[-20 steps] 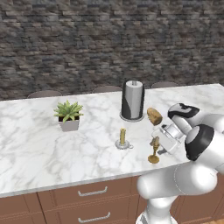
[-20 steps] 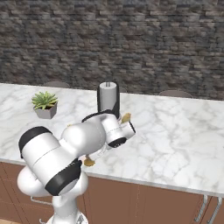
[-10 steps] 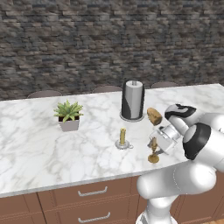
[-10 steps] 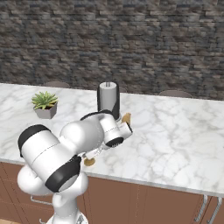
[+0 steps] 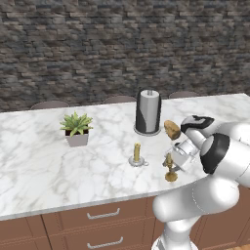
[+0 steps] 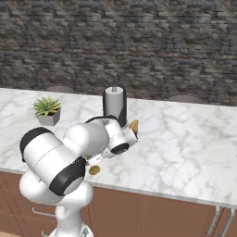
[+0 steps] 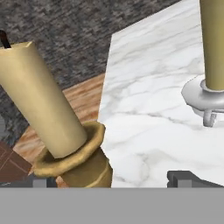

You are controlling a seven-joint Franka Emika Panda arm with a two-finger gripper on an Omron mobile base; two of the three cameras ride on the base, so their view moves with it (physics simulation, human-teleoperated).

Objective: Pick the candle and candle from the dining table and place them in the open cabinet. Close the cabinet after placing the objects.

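White grey-veined marble desk [image 5: 44, 171] over brown wood drawers [image 5: 102, 215], standing before a dark stone wall [image 5: 97, 44]. The jaws are standing spread around the brass candlestick candle [image 5: 170, 168] near the front edge; the dish-holder candle [image 5: 137, 155] is sitting just beside it. A paper-towel stand [image 5: 148, 112] and potted succulent [image 5: 76, 129] are resting farther back.
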